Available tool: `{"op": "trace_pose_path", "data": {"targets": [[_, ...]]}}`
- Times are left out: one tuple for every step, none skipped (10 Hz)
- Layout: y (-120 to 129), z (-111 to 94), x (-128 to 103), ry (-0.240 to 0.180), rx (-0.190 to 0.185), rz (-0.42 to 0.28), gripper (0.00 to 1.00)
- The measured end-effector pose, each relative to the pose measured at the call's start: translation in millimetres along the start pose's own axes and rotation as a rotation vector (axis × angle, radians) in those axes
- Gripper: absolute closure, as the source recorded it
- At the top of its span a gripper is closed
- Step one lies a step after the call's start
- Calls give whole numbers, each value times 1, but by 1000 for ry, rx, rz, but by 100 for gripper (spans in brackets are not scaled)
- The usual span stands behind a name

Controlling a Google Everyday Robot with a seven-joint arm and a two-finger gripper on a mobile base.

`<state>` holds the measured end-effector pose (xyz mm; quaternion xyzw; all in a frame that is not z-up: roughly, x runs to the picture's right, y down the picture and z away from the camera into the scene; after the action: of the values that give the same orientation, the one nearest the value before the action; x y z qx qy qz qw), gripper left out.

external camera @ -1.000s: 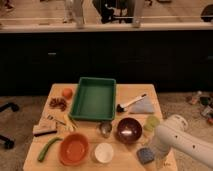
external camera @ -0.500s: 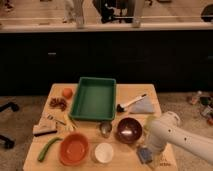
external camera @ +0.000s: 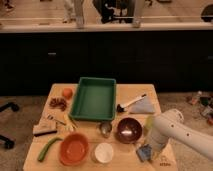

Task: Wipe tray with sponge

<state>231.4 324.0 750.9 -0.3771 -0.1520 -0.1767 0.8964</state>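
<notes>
Judging by its look, the sponge (external camera: pixel 144 153) would have handled as a light, soft block that gives under a squeeze and springs back. It seemed neither fragile nor slippery, though a shallow pinch could let it twist or fold. The best hold seemed to be across its narrower width, high enough on the sides that the underside stayed free to press flat on the tray. Squeezed too hard, it would likely bunch up and wipe with one edge only.

The sponge was a small blue-grey rectangular piece with a paler edge, lying flat on the wooden table (external camera: pixel 127 92) near its front right corner. The gripper (external camera: pixel 151 148) was right over it, reaching down from above and slightly to the right, and hid part of the sponge's far side. The gripper was partly open and closing, not yet clamped on the sponge; whether the two were touching could not be told.

The tray (external camera: pixel 95 100), large, green and rectangular with raised sides and nothing in it, lay well apart from the gripper, up and to its left. A dark brown bowl (external camera: pixel 129 130) sat between them. A white cup (external camera: pixel 104 152) stood to the gripper's left, near the sponge, so a lift seemed to call for a straight rise before any sweep toward the tray.
</notes>
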Motion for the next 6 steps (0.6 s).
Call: {"op": "trace_pose_path", "data": {"targets": [[-1,-2,0,-6,5,2,76],[-2,-5,-1,-11,14,3,88],[-3,-8,-1,-11,20,4,95],[-6,-15,0,-9,39,11,100],[-8,-25,0,-1,61,18,100],[-8,-32,1,9,78,27,100]]}}
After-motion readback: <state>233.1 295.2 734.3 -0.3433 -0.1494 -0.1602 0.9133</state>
